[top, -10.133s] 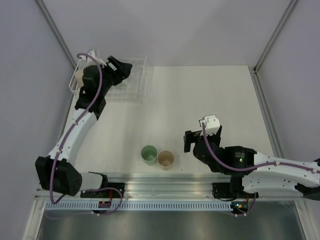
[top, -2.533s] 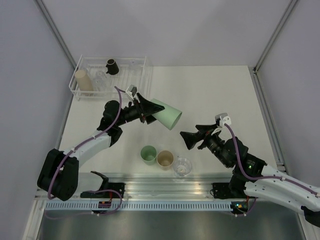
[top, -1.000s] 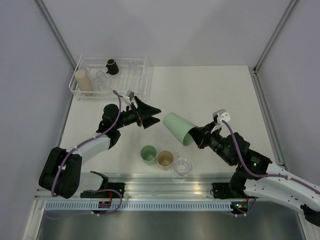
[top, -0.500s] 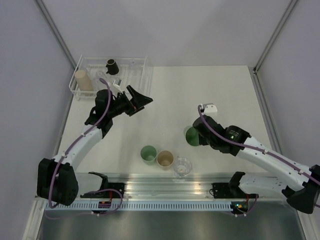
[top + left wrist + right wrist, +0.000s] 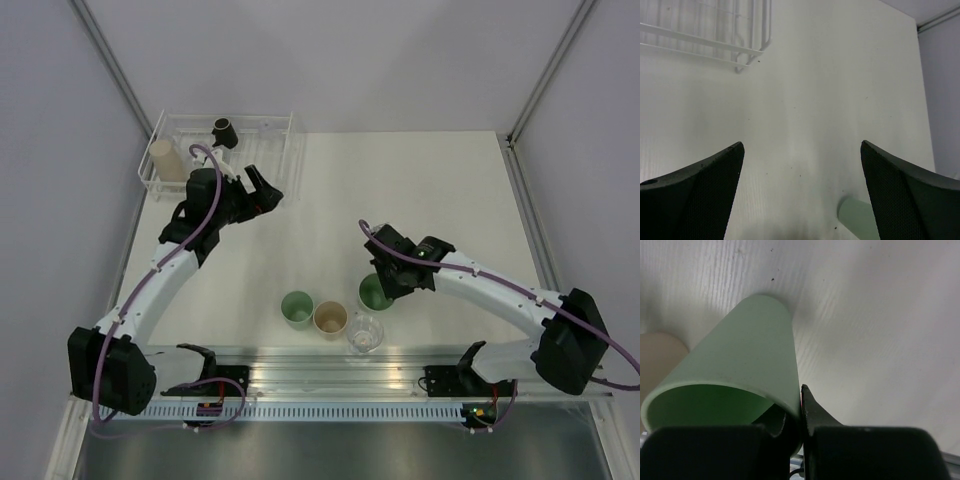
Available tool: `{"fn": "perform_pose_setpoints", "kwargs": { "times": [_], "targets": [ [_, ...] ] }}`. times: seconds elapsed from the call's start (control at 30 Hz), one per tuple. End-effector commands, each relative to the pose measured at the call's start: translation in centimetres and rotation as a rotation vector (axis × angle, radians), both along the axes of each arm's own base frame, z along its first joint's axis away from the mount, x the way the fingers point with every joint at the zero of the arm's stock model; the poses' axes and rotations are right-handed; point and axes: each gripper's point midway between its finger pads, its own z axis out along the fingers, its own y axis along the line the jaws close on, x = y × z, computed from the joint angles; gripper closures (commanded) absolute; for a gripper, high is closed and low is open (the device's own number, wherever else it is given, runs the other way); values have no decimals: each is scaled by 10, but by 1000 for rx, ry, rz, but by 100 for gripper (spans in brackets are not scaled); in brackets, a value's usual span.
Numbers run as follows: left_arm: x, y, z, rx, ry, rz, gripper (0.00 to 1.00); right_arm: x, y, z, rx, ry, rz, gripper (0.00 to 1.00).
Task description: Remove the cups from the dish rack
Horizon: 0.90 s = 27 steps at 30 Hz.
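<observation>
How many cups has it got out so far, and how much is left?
Three cups already stand on the table: a green cup, a tan cup and a clear cup. The right claw grips a second green cup beside them. The left claw is open and empty near the dish rack, which holds at least a tan tumbler and a black cup.

I'm counting two mint green cups (image 5: 297, 309) (image 5: 373, 293), two tan cups (image 5: 331, 318) (image 5: 164, 160) — one black cup (image 5: 224, 131), one clear cup (image 5: 366, 333) that I can make out — one dish rack (image 5: 289, 150).
</observation>
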Motion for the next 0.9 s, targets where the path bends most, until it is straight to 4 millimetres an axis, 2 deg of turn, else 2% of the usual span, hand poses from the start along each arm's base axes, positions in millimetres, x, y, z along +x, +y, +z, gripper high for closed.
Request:
{"fn": "perform_pose_setpoints", "kwargs": {
  "times": [0.0, 0.17, 0.23, 0.27, 0.3, 0.4, 0.43, 0.47, 0.57, 0.67, 0.73, 0.83, 0.87],
  "targets": [
    [11, 15, 5, 99, -25, 46, 0, 16, 23, 14, 55, -15, 89, 99],
    [17, 21, 7, 124, -26, 81, 0, 24, 35, 14, 45, 18, 123, 99],
    [19, 24, 6, 142, -18, 89, 0, 25, 36, 14, 39, 28, 130, 94],
    [21, 29, 5, 157, -16, 116, 0, 26, 36, 16, 40, 22, 127, 89],
    [21, 31, 6, 166, -14, 126, 0, 27, 36, 19, 40, 16, 122, 72],
    [23, 33, 12, 168, -23, 140, 0, 32, 37, 33, 62, -28, 111, 42],
    [24, 32, 13, 169, -23, 139, 0, 33, 38, 38, 72, -38, 108, 38],
    [26, 32, 20, 160, -35, 144, 0, 34, 40, 47, 88, -55, 112, 30],
    [27, 31, 31, 152, -45, 145, 0, 36, 42, 65, 116, -89, 118, 16],
    [31, 33, 42, 156, -70, 153, 0, 36, 46, 84, 167, -122, 129, 11],
    [36, 39, 49, 179, -86, 184, 0, 34, 47, 107, 222, -169, 137, 3],
    [52, 53, 50, 251, -94, 258, 0, 29, 51, 148, 357, -274, 156, 2],
    [64, 59, 43, 289, -81, 286, 0, 24, 48, 168, 415, -329, 155, 2]
  ]
}}
